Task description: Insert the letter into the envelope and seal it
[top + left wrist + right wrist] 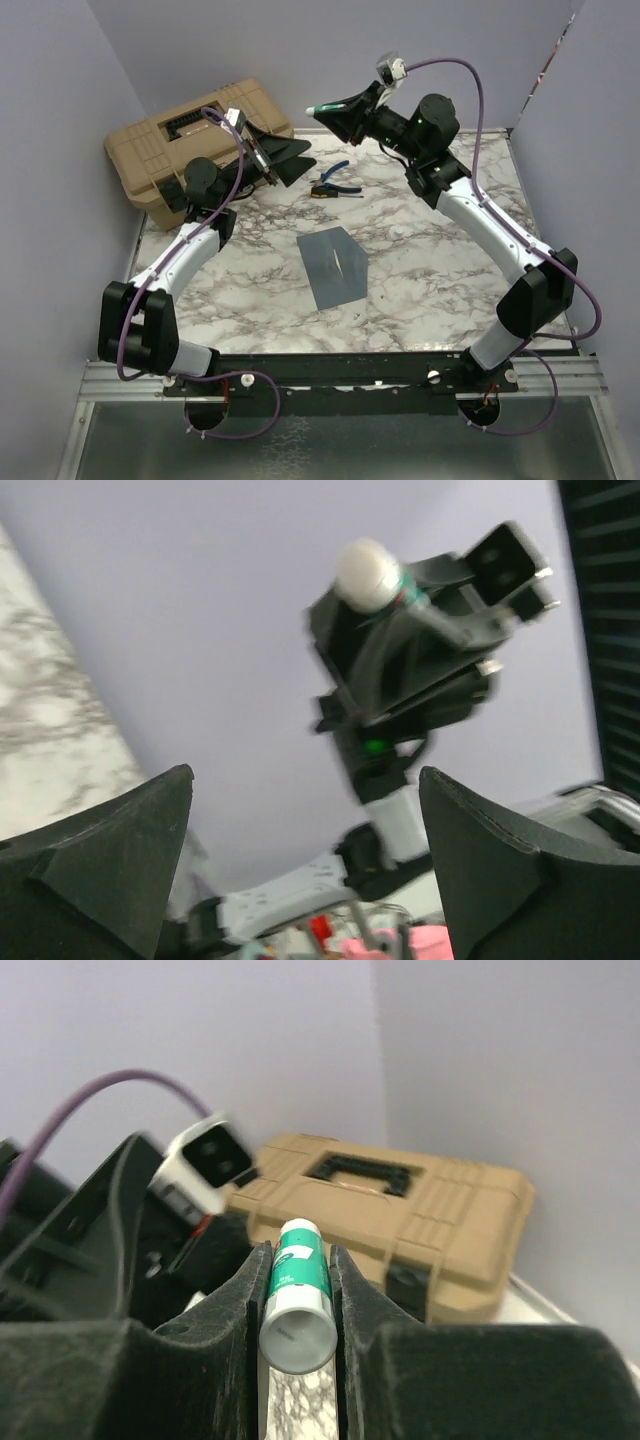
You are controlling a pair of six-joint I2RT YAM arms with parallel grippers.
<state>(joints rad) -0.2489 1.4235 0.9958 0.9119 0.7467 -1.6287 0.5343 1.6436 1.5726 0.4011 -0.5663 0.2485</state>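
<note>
Closest to the arms, the envelope (332,265) lies flat in the middle of the marble surface (440,290), a little crooked. Nothing holds it down. I cannot see the letter anywhere. It may be tucked inside the envelope, but I cannot tell. I also cannot tell if the flap is shut.

A bit farther back lies a blue-handled tool (330,182). Behind that, both claws hang up in the air, well apart from the envelope. The left claw (295,158) is spread wide and holds nothing. The right claw (322,108) is pinching a green and white glue stick (297,1295) between its two fingers. Farthest back, in the upper left of the top view, sits a tan case (170,145).

What could go wrong? The glue stick is round and smooth, so it could slip or tip in the claw. If it pushes down hard on the loose envelope, the envelope could slide or crumple. Glue could also smear on the surface if the stick misses the flap.
</note>
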